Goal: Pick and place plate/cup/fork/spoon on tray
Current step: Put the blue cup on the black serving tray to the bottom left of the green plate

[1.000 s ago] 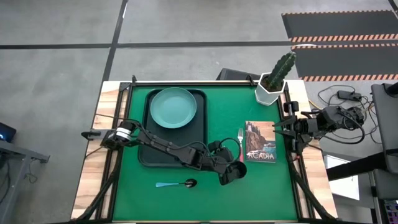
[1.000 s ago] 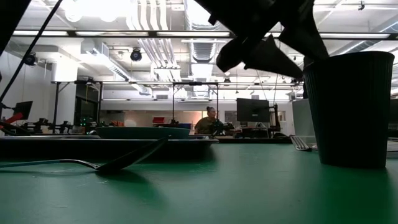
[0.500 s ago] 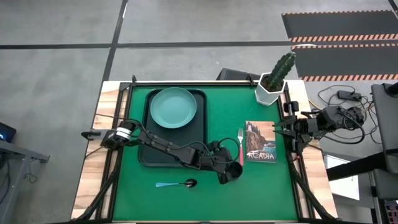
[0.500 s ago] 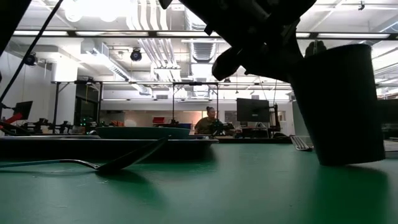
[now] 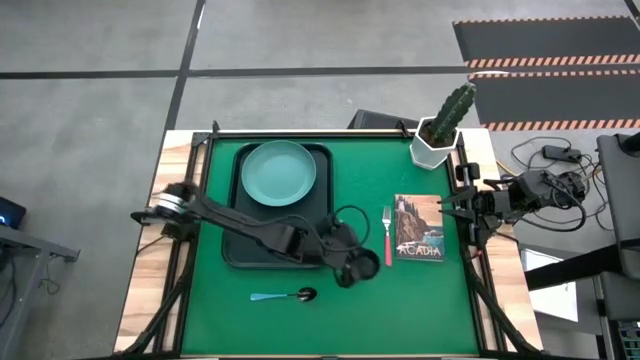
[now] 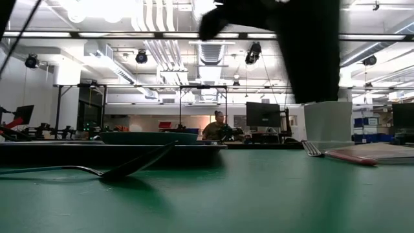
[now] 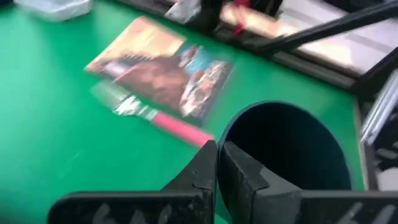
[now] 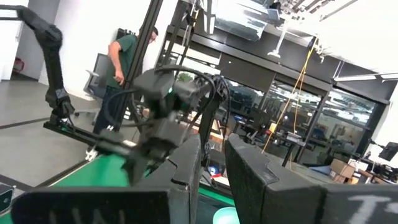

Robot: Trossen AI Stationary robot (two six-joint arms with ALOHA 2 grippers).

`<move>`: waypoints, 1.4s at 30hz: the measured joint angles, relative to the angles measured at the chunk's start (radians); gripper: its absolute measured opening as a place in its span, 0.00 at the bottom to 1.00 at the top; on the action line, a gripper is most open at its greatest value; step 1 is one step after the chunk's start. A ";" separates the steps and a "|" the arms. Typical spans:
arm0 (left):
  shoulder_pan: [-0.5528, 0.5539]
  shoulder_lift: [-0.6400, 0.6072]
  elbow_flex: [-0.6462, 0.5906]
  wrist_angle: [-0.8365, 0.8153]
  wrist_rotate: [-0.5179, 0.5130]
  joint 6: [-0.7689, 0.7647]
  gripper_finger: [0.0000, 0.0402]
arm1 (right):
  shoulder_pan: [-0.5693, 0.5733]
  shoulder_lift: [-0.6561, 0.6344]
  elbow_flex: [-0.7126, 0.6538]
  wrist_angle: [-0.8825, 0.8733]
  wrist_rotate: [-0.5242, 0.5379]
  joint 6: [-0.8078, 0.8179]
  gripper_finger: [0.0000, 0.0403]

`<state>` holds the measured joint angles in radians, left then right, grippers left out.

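Observation:
The dark cup [image 5: 364,267] hangs above the green mat, right of the black tray [image 5: 236,240], with my left gripper [image 5: 350,268] shut on its rim. In the low view the cup [image 6: 317,52] is well clear of the table. The teal plate [image 5: 278,172] lies on the tray's far half. The red-handled fork [image 5: 387,238] lies flat beside a book. The blue-handled spoon [image 5: 283,296] lies flat near the front edge. My right gripper [image 5: 450,206] waits at the table's right edge, its fingers [image 8: 186,174] a narrow gap apart with nothing between them. My left gripper pinches the cup's rim [image 7: 231,127] between its two fingers, one finger [image 7: 242,177] inside the cup and the other outside the wall. The cup hangs lifted clear of the table, its open mouth [image 7: 289,146] showing in the left wrist view.
A picture book [image 5: 418,226] lies right of the fork. A white pot with a cactus [image 5: 437,138] stands at the far right corner. The tray's near half is bare. A person stands in the room beyond the table.
My left gripper has shut on the cup's rim and risen with it. The cup first tipped, then left the mat. It now hangs clear, a little nearer the tray than before.

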<state>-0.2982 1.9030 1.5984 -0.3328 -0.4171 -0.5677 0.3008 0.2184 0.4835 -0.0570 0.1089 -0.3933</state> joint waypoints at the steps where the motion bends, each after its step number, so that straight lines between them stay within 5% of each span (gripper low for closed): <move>1: -0.002 -0.034 -0.012 -0.048 -0.016 -0.017 0.00 | 0.000 0.001 0.000 0.002 0.002 0.000 0.16; 11: -0.036 -0.433 -0.377 -0.186 -0.191 -0.302 0.00 | 0.000 0.000 0.000 0.000 0.024 -0.001 0.16; 22: -0.104 -0.749 -0.824 -0.181 -0.182 -0.662 0.00 | 0.000 0.000 0.000 0.001 0.024 -0.002 0.16; 37: -0.156 -0.950 -0.953 -0.270 -0.090 -0.525 0.00 | 0.000 0.000 0.000 0.002 0.024 0.000 0.16; 42: -0.156 -1.035 -0.967 -0.495 -0.056 -0.625 0.00 | 0.000 0.000 0.000 0.001 0.024 0.003 0.16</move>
<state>-0.4545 0.8685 0.6319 -0.8276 -0.4734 -1.1928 0.3008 0.2182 0.4839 -0.0563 0.1326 -0.3903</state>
